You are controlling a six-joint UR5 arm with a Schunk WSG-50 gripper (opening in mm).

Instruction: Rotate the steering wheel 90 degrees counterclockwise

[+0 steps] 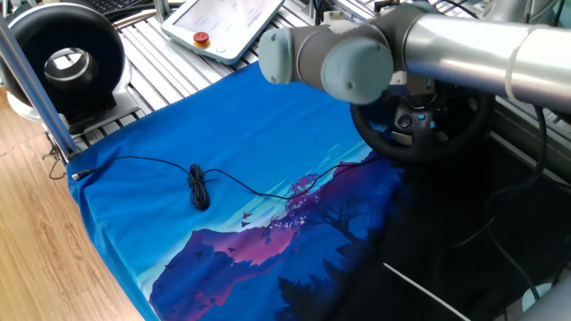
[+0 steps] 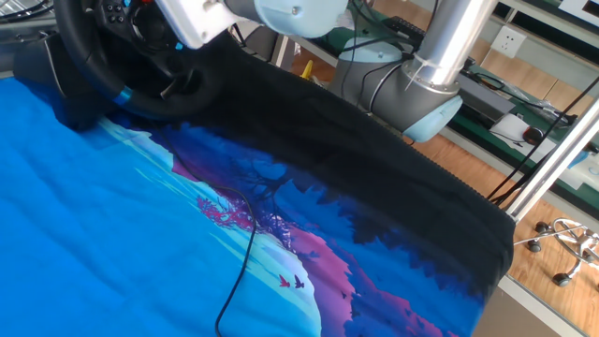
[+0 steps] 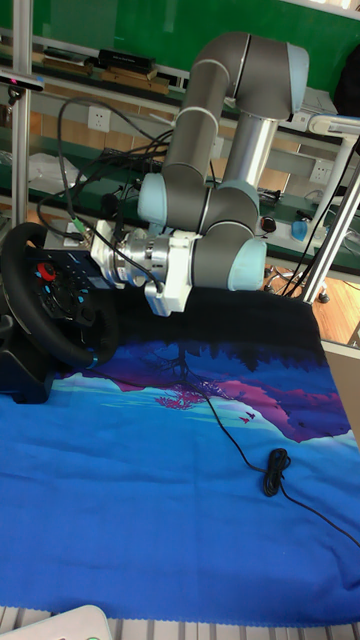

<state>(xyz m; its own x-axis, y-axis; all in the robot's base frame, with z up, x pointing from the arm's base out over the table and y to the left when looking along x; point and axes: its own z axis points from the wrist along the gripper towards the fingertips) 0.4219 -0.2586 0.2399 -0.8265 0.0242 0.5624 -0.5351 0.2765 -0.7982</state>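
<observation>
The steering wheel (image 3: pixel 48 298) stands tilted at the left end of the table, black-rimmed, with a red dial on its hub and a blue stripe (image 2: pixel 123 95) at the bottom of the rim. It also shows as a black ring under the arm (image 1: pixel 419 134). My gripper (image 3: pixel 101 256) reaches from the white wrist block into the wheel's right side, close to the hub. Its fingers are hidden by the arm in one fixed view and run out of frame in the other. Whether they hold the rim or a spoke does not show.
A blue printed cloth (image 1: pixel 223 134) covers the table, with a thin black cable (image 1: pixel 198 187) coiled on it. A thick black ring-shaped device (image 1: pixel 67 61) and a white teach pendant (image 1: pixel 223 20) lie at the back left. The arm's base (image 2: pixel 412 94) stands behind the table.
</observation>
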